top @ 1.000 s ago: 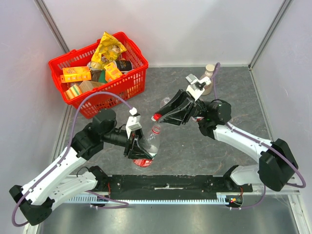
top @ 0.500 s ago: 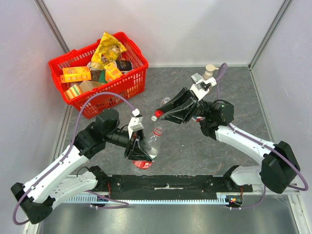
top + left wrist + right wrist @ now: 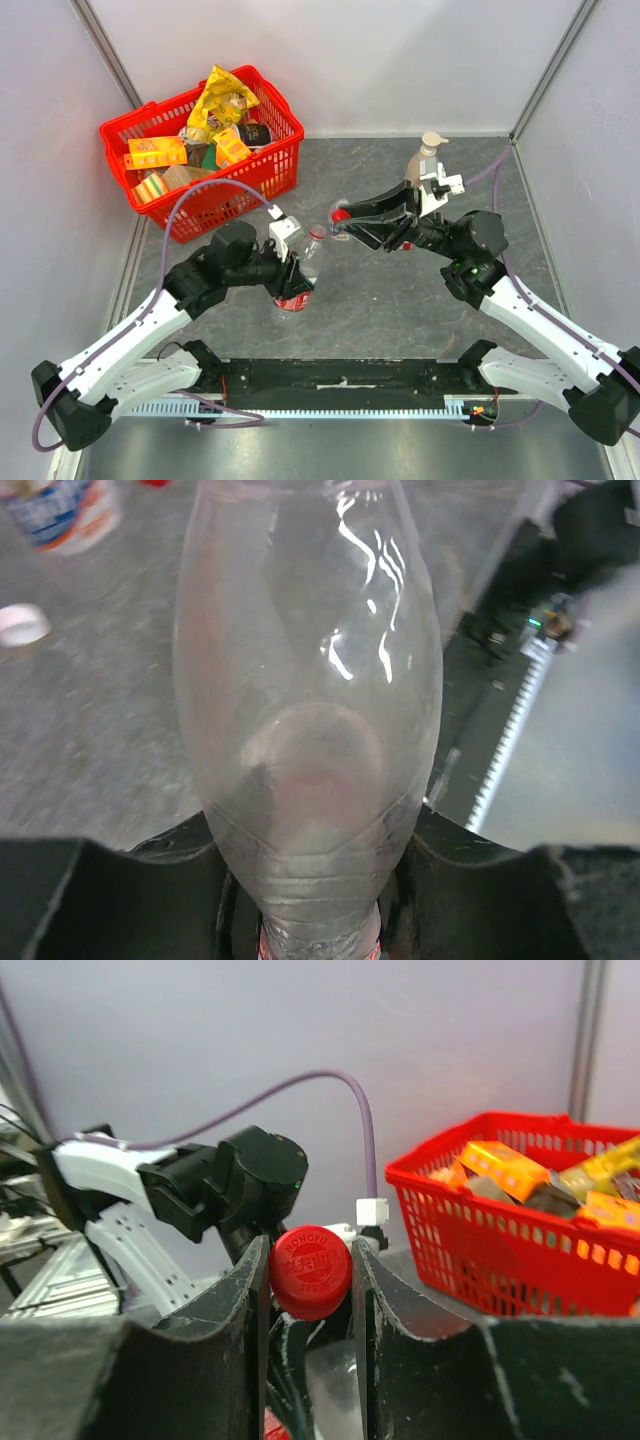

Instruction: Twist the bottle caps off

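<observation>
At the middle of the desk [image 3: 400, 300], the left claw [image 3: 292, 283] clamped a clear bottle [image 3: 306, 262] near its base; the right claw [image 3: 340, 217] pinched a red cap [image 3: 311, 1271] beside its neck

I am viewing the left arm [image 3: 125, 348] and the right arm [image 3: 545, 322], both showing white link shells joined by rounded black joint housings. A thin lilac cable [image 3: 225, 182] is arching over the left arm, and a matching cable [image 3: 488, 170] is trailing from the right arm. Each wrist is carrying a small white block [image 3: 283, 228]. The left hand [image 3: 292, 280] and the right hand [image 3: 310, 1265] are presenting broad matte black fingers. A black rail [image 3: 340, 375] is joining both bases, and a small indicator light [image 3: 478, 408] is glowing near its right end.
</observation>
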Motion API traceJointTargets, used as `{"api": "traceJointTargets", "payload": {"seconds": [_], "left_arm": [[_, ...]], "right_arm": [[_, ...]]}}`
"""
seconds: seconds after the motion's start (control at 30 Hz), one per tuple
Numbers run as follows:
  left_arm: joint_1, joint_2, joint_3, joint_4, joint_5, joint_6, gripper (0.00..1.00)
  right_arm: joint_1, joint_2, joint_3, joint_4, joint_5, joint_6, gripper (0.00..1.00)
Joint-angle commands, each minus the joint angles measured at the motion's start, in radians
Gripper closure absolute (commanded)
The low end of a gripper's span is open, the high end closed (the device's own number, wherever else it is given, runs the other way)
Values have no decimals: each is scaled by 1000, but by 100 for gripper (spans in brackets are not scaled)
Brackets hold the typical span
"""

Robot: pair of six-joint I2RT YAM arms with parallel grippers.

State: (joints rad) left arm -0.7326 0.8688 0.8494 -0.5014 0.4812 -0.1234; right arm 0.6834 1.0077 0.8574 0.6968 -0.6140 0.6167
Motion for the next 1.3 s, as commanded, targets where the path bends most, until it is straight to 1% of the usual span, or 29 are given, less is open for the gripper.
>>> {"api": "traceJointTargets", "payload": {"seconds": [0.0, 0.07, 0.23, 0.43, 0.57, 0.63, 0.77, 0.93, 0.97, 1.03, 1.17, 1.27], "left_arm": [[-2, 53, 10, 9, -324, -97, 98], [-2, 68, 4, 27, -415, -131, 98], [-2, 82, -6, 78, -561, -151, 98], [-2, 53, -39, 182, -670, -127, 98], [-2, 6, -125, 337, -638, -42, 98], [-2, -20, -173, 441, -639, -21, 98], [-2, -48, -240, 569, -645, 27, 98], [-2, -63, -323, 717, -612, 111, 98], [-2, -71, -346, 762, -593, 122, 98], [-2, -83, -404, 875, -557, 189, 98], [-2, -91, -515, 1072, -562, 234, 98], [-2, -64, -533, 1107, -581, 246, 98]], "right_arm": [[-1, -20, -17, -244, 91, -164, 100], [-1, -23, -29, -285, 106, -181, 100], [-1, -23, -52, -405, 146, -221, 100], [-1, -21, -161, -471, 201, -251, 100], [-1, -14, -248, -485, 289, -264, 100], [-1, 3, -276, -484, 322, -250, 100], [1, 38, -350, -409, 370, -210, 100], [-1, 77, -405, -369, 471, -209, 100], [-1, 80, -423, -340, 487, -203, 100], [-1, 86, -446, -304, 508, -199, 100], [-1, 124, -459, -264, 533, -195, 100], [-1, 155, -460, -244, 560, -187, 100]]}}
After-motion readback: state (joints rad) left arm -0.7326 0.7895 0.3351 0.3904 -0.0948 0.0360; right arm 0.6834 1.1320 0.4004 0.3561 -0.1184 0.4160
